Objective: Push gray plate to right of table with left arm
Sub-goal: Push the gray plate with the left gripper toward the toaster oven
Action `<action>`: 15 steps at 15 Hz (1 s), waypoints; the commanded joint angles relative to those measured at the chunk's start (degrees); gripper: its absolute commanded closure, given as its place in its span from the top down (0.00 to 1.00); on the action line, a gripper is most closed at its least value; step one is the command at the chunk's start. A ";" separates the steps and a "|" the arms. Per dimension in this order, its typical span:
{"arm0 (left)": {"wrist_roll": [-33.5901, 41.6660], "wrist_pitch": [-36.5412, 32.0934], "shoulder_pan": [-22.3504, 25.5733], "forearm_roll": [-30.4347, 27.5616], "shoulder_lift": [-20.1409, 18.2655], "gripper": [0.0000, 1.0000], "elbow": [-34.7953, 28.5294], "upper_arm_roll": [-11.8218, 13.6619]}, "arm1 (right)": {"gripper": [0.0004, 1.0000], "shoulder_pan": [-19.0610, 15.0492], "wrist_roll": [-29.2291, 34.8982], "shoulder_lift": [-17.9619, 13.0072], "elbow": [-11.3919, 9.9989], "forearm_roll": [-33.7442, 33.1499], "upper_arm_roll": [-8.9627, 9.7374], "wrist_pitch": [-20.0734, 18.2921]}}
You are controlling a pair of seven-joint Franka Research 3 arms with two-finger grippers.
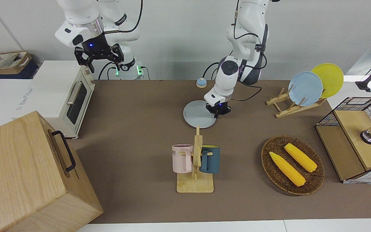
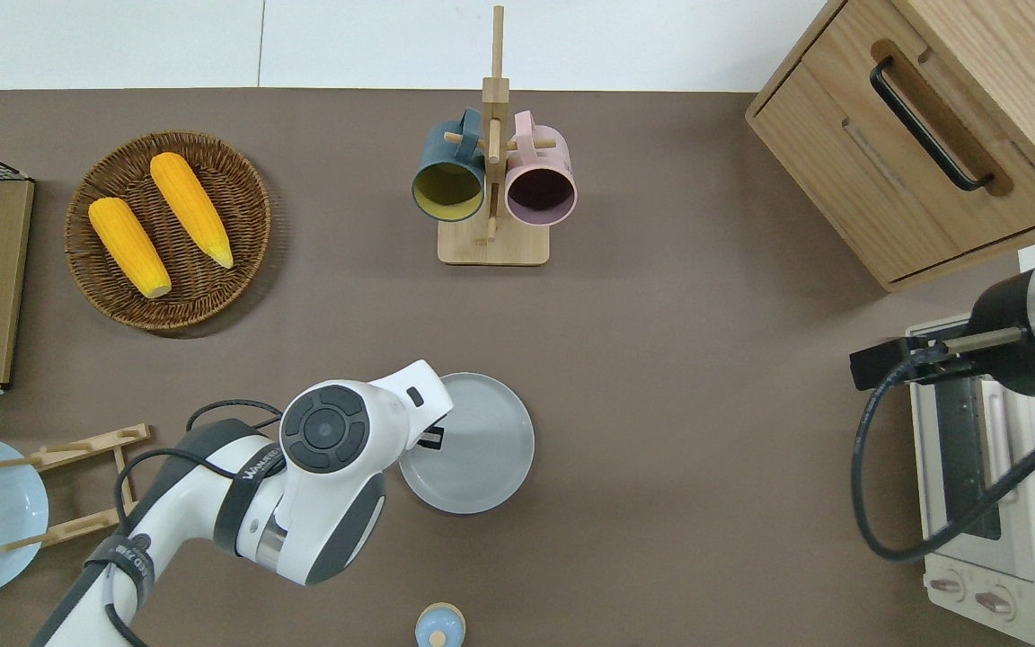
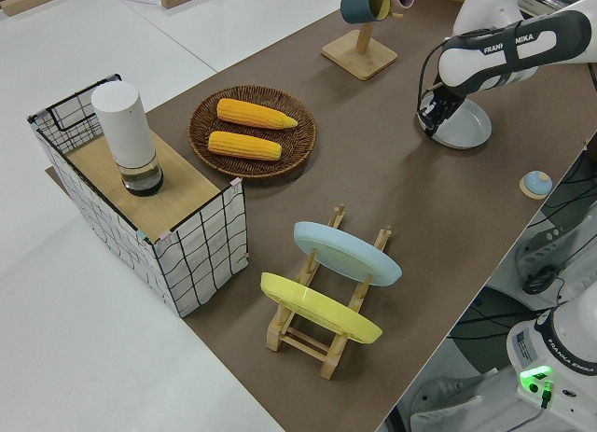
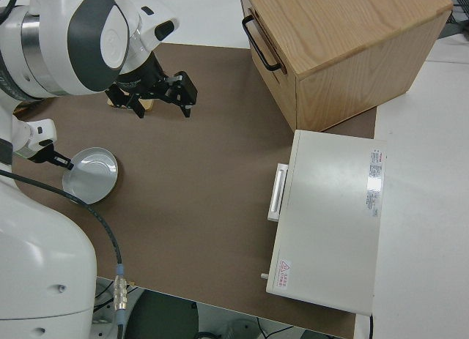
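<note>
Table [image 2: 706, 377]: long brown top, white edges; wide bare stretch from the left gripper [image 1: 218, 110] toward the right arm's end, up to the wooden drawer cabinet [image 2: 922, 135] and the toaster oven [image 1: 63, 96] there. Toward the left arm's end from the gripper: wire-grid box [image 3: 140, 208], wicker basket [image 2: 169, 230] with two corn cobs, wooden plate rack [image 3: 326, 311] holding a sky-blue plate [image 1: 305, 88] and a yellow plate [image 1: 329, 79]. Mug stand [image 2: 492, 207] with teal and pink mugs sits farther from the robots than the gripper, near but apart from the gray plate [image 2: 473, 445].

Gray plate: round, shallow, pale gray, low raised rim, flat on the table mid-length. Left gripper down at the plate's rim on the left arm's side, touching it; fingers shut. Small blue-topped knob [image 2: 440, 626] nearer the robots than the gripper.

Right arm parked, right gripper [image 1: 98, 55] fingers spread.
</note>
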 commanded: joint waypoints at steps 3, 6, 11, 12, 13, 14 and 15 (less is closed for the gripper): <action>-11.83 0.71 -8.42 0.51 5.90 0.00 5.18 0.55 | 0.98 -1.16 -0.01 -0.36 0.22 0.59 0.85 -0.69; -16.75 0.36 -11.68 0.68 8.01 0.00 8.35 0.55 | 0.98 -1.16 0.08 -0.36 0.22 0.59 0.85 -0.69; -25.54 0.10 -16.69 3.32 12.23 0.00 14.14 0.55 | 0.98 -1.16 -0.01 -0.36 0.22 0.59 0.76 -0.69; -26.78 -0.17 -17.57 3.58 13.11 0.00 15.29 0.55 | 0.98 -1.16 -0.01 -0.36 0.22 0.59 0.76 -0.78; -27.57 -0.26 -18.18 3.67 13.90 0.00 16.43 0.55 | 0.98 -1.16 -0.01 -0.36 0.22 0.59 0.85 -0.69; -28.45 -0.26 -18.71 3.67 14.69 0.00 17.40 0.55 | 0.98 -1.16 -0.01 -0.36 0.22 0.59 0.85 -0.69; -29.59 -0.34 -19.59 3.76 15.48 0.00 18.54 0.55 | 0.98 -1.16 -0.01 -0.36 0.22 0.59 0.85 -0.69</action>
